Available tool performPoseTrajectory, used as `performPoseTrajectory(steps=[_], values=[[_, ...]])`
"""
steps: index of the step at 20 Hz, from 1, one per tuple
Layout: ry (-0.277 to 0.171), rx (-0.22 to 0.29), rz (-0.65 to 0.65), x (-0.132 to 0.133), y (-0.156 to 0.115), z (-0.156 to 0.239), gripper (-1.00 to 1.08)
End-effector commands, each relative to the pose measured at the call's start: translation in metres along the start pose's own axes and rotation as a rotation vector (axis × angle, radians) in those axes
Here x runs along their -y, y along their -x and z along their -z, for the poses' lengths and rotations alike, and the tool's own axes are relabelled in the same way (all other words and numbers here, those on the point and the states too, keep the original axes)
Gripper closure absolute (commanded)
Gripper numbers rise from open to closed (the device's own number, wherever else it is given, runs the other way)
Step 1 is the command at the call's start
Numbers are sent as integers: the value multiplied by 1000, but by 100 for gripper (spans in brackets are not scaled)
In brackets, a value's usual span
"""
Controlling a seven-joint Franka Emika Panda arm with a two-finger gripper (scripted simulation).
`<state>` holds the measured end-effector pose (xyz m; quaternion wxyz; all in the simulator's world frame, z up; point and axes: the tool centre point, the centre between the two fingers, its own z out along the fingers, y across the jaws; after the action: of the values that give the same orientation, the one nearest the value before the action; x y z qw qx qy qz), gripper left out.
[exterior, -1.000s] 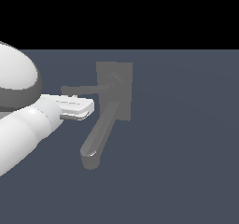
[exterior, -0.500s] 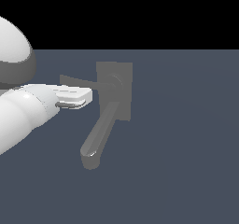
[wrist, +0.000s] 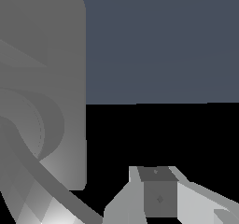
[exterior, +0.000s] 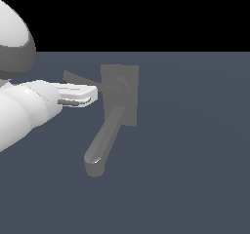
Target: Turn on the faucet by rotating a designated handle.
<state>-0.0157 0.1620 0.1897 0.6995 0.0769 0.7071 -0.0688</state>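
On the slate-blue floor [exterior: 195, 169], the faucet [exterior: 119, 94] under black backdrop.

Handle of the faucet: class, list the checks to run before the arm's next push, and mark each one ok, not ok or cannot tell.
1. Handle in sight in the exterior view: ok.
2. Tool beside the handle, not the spout: ok.
3. Tool touching the handle: cannot tell.
4. Tool open or shut: cannot tell.
5. Base plate of the faucet in sight in both views: ok.
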Motion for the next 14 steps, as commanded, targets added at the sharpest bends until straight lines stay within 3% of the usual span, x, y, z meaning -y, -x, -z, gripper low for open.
performPoseTrajectory(steps=[1,14], values=[[-2,6,-2,4,11,0,108],[1,11,-4,16,54,0,108]])
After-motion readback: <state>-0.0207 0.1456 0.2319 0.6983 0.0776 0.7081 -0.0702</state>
